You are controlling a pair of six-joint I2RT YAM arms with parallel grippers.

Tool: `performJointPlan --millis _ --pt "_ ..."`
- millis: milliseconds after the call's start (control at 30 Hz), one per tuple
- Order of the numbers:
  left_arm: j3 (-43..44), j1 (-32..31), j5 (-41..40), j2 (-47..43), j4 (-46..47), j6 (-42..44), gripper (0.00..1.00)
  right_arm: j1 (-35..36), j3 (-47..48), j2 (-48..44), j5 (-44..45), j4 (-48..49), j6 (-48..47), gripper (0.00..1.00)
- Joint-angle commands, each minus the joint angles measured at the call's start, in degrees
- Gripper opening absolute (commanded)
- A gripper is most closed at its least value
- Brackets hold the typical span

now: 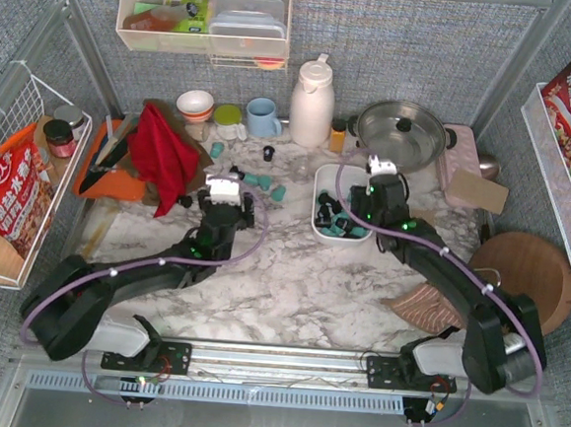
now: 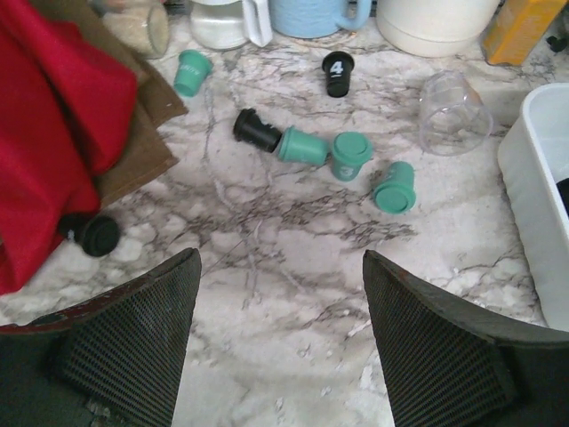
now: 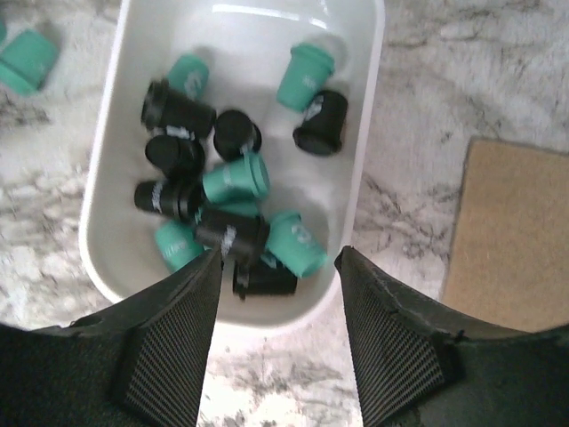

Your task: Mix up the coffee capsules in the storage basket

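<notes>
The storage basket (image 1: 323, 184), a white shallow tray (image 3: 369, 133), lies right of centre with several teal and black coffee capsules (image 3: 236, 178) heaped in it. More capsules lie loose on the marble to its left: teal ones (image 2: 302, 146) in a cluster, a black one (image 2: 256, 130) touching them, another black one (image 2: 337, 73) farther back. My right gripper (image 3: 280, 262) hangs open above the basket's near end, holding nothing. Near the loose capsules my left gripper (image 2: 280, 267) stands wide open over bare marble, also seen from above (image 1: 226, 184).
A red cloth (image 1: 162, 149) lies left of the left gripper, a black capsule (image 2: 96, 235) at its edge. A clear cup (image 2: 453, 111) lies tipped near the basket. Blue mug (image 1: 263, 116), white thermos (image 1: 312, 102) and pot (image 1: 401, 134) line the back. A tan board (image 3: 511, 231) sits right of the basket.
</notes>
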Motion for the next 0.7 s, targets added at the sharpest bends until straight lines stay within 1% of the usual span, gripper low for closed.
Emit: performJointPlan --millis 0,133,200,300,500,667 --pt "7.1 0.7 2.5 7.1 -2.5 1.7 0.82 1.9 -8.6 -6.9 2.6 6.6 -2.2 0.59" --pt "15.9 2.0 5.7 15.4 -7.8 1.6 0.82 3.4 -18.7 -13.7 3.4 14.9 -4.7 0.59" --pt "20.4 2.8 8.2 19.4 -10.6 0.9 0.82 3.5 -21.2 -15.4 3.7 17.5 -4.4 0.59" --pt "28.0 4.3 13.2 25.9 -14.8 -0.3 0.82 3.5 -21.8 -16.9 3.0 18.3 -3.6 0.59" --pt "41.4 7.1 22.7 36.6 -21.8 -0.8 0.81 3.5 -21.1 -18.6 1.8 16.2 -3.8 0.59" --pt "48.4 9.1 27.6 42.7 -26.4 -1.6 0.80 3.5 -20.3 -19.3 0.3 14.6 -3.8 0.59"
